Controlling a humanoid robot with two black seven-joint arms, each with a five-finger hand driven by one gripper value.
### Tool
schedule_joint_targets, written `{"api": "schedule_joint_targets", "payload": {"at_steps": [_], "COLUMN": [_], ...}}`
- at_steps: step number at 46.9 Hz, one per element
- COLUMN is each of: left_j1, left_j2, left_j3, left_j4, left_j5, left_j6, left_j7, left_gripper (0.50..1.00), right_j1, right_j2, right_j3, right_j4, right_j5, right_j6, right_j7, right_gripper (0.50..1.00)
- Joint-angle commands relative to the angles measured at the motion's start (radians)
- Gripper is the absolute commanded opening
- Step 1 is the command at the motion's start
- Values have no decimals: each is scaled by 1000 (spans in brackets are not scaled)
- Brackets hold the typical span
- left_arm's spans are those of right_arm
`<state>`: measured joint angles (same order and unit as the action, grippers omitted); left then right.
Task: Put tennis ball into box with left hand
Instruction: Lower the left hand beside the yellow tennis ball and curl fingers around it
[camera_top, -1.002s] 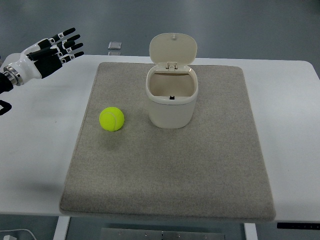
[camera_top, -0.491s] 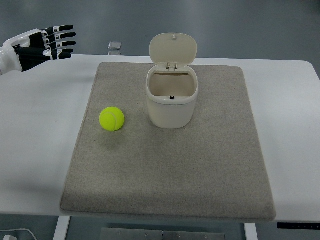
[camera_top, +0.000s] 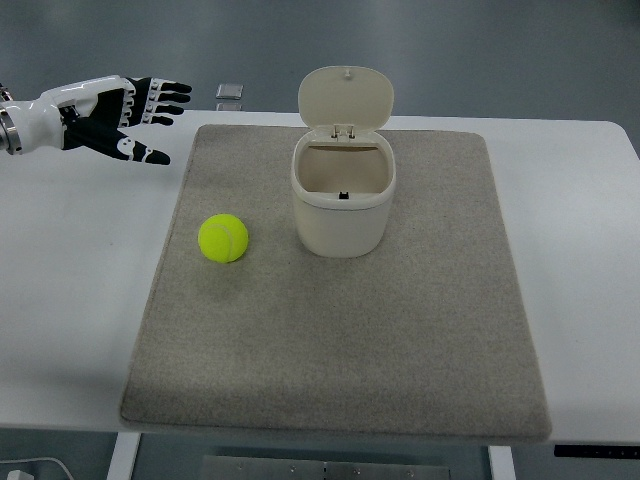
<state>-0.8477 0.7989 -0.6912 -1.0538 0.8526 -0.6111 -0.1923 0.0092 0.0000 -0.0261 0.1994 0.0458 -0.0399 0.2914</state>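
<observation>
Reaching farther in from the counter's (camera_top: 80, 260) left edge than 0.5 s ago: left hand (camera_top: 118, 112) now hovering over the far-left corner, nearer the mat (camera_top: 340, 340), with thumb swung down and out toward the mat's far-left corner. Holding nothing, with all fingers (camera_top: 165, 95) spread and straight. Staying put since both earlier frames: tennis ball (camera_top: 223, 239), resting on the left part of the mat, just beside the box (camera_top: 342, 205) but apart from it, well apart from the hand. Standing upright toward the mat's far edge, box with its lid (camera_top: 346, 98) tipped up and back, mouth open. Showing only partly: box interior, shaded, with 1 small dark mark at the near inner wall, too small for identifying. Being cut off at the left picture edge: the arm past the wrist. Lying beyond the counter's far edge: 1 small flat grey object (camera_top: 230, 92), too small for making out.
</observation>
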Motion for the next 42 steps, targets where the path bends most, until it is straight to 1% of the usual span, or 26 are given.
{"api": "schedule_joint_targets", "payload": {"at_steps": [1,4,8,12,15,19,22,34,37,42], "left_j1": [2,10,27,82,101,104,105,110,110,110], "left_j2": [19,34,56,60,60,56,49,2,-16,-35], "left_j3": [-1,1,12,15,18,24,25,42,51,76], "left_j4": [-72,-139,-227,-293,-319,-330,-330,-330,-327,-322], "left_j5": [78,150,264,394,485,592,652,827,876,940], "left_j6": [0,0,7,114,162,171,174,218,246,323], "left_j7": [-1,-1,-16,-56,-87,-117,-128,-128,-128,-128], "left_gripper": [917,917,917,921,926,926,924,917,917,917], "right_j1": [0,0,0,0,0,0,0,0,0,0], "right_j2": [0,0,0,0,0,0,0,0,0,0], "right_j3": [0,0,0,0,0,0,0,0,0,0], "right_j4": [0,0,0,0,0,0,0,0,0,0], "right_j5": [-1,0,0,-1,-1,0,0,-1,0,0], "right_j6": [0,0,0,0,0,0,0,0,0,0], "right_j7": [0,0,0,0,0,0,0,0,0,0], "right_gripper": [938,938,940,938,938,938,938,940,938,940]}}
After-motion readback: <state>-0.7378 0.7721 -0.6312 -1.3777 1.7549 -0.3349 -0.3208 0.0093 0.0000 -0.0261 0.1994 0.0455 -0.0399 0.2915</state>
